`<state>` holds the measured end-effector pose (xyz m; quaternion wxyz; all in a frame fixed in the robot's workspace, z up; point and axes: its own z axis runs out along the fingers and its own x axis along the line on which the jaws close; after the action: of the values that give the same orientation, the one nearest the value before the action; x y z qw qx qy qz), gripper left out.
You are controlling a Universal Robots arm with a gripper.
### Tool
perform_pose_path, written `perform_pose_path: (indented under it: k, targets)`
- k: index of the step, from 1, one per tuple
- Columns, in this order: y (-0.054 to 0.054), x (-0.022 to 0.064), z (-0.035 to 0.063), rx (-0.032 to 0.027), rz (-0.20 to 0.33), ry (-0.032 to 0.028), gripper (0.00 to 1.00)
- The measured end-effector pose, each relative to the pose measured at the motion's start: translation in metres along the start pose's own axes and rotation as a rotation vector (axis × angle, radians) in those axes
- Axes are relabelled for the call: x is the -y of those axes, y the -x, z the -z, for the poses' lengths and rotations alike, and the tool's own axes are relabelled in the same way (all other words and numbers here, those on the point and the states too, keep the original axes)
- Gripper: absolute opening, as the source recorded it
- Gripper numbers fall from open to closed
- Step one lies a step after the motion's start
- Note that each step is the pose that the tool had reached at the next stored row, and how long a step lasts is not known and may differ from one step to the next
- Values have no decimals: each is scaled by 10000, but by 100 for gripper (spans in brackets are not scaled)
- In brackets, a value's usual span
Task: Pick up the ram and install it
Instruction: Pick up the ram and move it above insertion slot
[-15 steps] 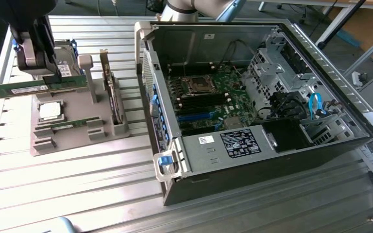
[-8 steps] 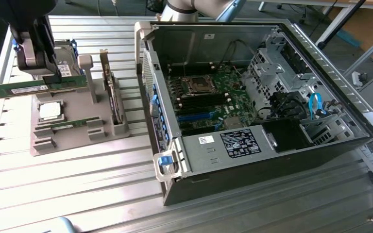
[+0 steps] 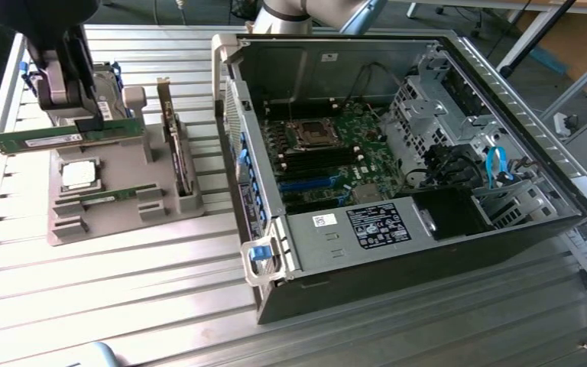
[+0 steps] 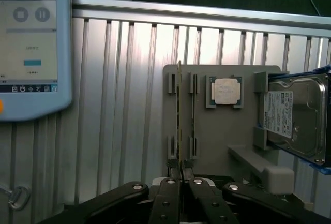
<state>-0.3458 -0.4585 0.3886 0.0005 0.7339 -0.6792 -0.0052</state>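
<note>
Pick step done: fingers [image 4: 168, 198] pinched narrow on ram [image 3: 49, 139], held above grey tray [image 3: 120, 218]. Install pending; I judge it needs careful edge alignment with a motherboard [image 3: 324, 153] slot.

The ram [image 3: 49, 139] is a long skinny green stick with white labels, hanging level on its long edge, pinched near the middle by the fingers [image 4: 169, 193]. Its twin stick [image 3: 102, 197] lies below in the grey holder [image 3: 120, 223].
</note>
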Motion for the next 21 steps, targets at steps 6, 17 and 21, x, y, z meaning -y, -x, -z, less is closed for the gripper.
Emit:
perform_pose_path:
  k: [6,17,21]
  targets:
    - [-6,79,0,0,0,0,12]
    - [-18,230,2,0,-1,0,12]
    - [-24,313,3,0,0,0,12]
